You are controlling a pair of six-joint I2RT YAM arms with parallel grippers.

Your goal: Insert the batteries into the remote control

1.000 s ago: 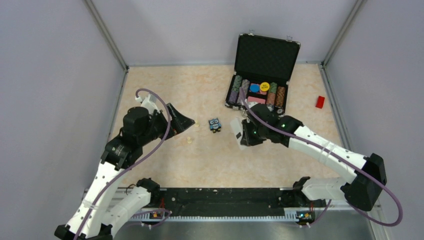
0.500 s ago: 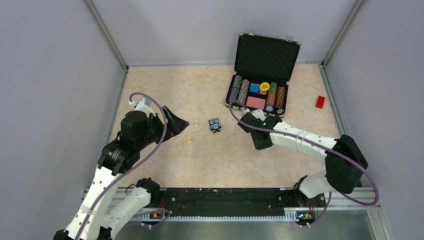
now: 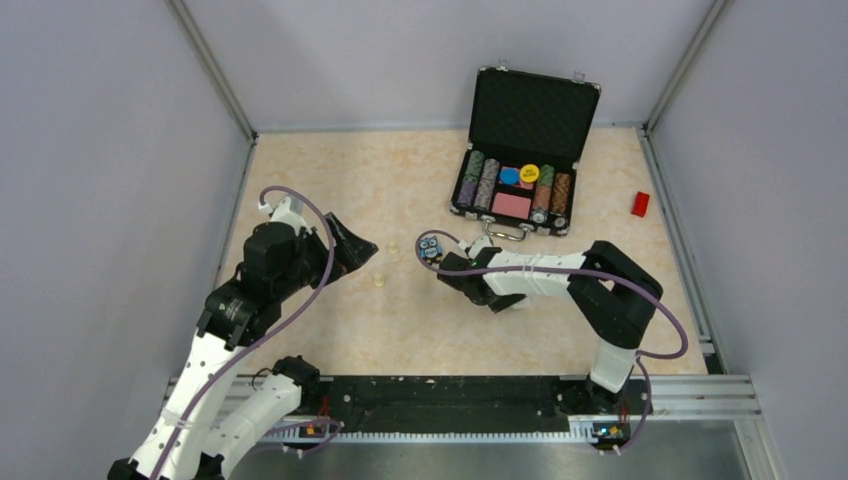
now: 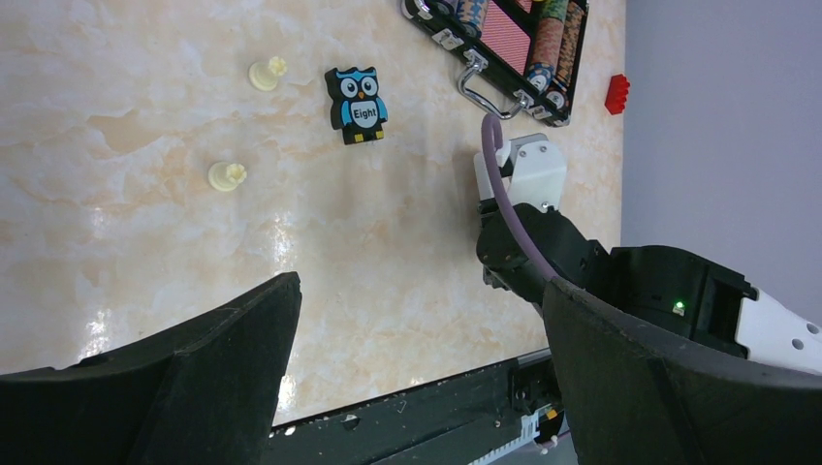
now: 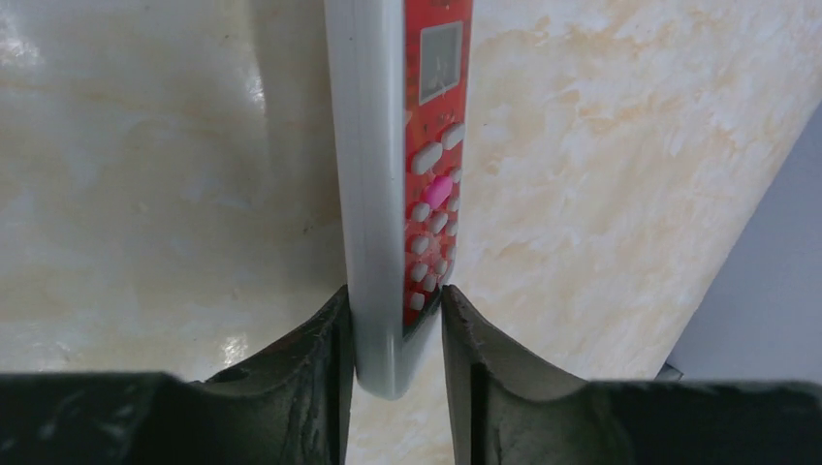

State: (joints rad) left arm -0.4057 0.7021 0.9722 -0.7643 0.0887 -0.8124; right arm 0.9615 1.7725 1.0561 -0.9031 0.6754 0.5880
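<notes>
My right gripper (image 5: 395,320) is opening around the remote control (image 5: 426,145). Its fingers are around the near end, with the remote on its long edge just above the table. The red face with white buttons faces right, the white side left. In the top view the right gripper (image 3: 495,296) is low at the table's centre and only a white tip of the remote (image 3: 513,300) shows. My left gripper (image 3: 362,250) is open and empty over the left part of the table, as the left wrist view (image 4: 417,320) shows. No batteries are in view.
A blue owl toy (image 3: 430,249) and two cream pegs (image 3: 393,245) (image 3: 378,281) lie between the grippers. An open black case of poker chips (image 3: 515,190) stands at the back. A small red block (image 3: 640,204) lies at the far right. The rail (image 3: 450,395) runs along the near edge.
My right arm has folded and lowered the remote to just above the table. The left gripper drew back slightly to the left, then stayed still.
</notes>
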